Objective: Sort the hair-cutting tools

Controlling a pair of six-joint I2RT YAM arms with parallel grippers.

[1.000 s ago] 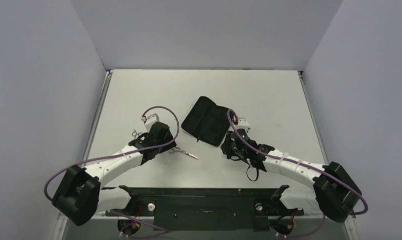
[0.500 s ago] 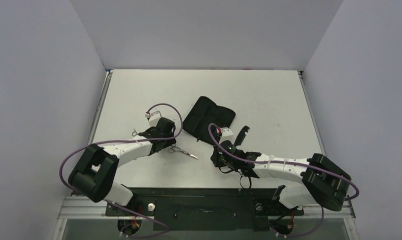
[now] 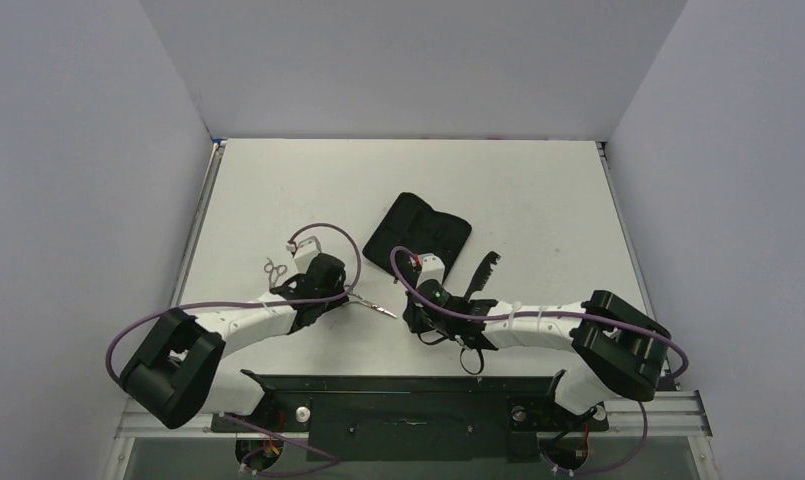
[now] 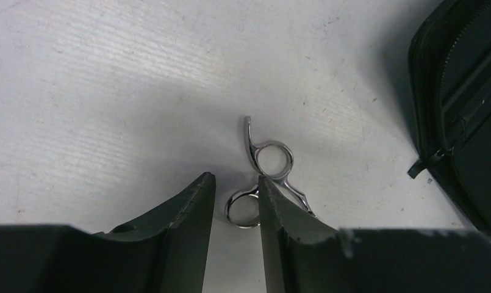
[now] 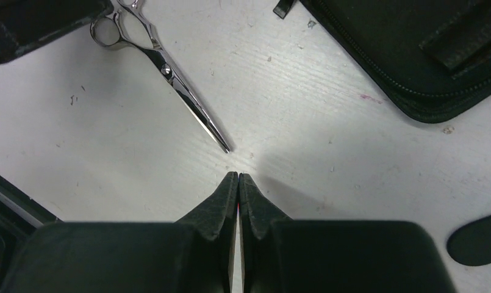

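Swung leftward, the empty, tightly closed right end effector [image 5: 238, 180] apparently backstops the thin silver metal scissors [image 5: 185, 96] lying on the bench [image 5: 352, 152], whose ring the narrowly parted left end effector [image 4: 235, 183] straddles.

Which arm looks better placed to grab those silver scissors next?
The left, probably: the left gripper is open, with one finger ring of the scissors between its fingers. The right gripper is shut, just off the blade tip.
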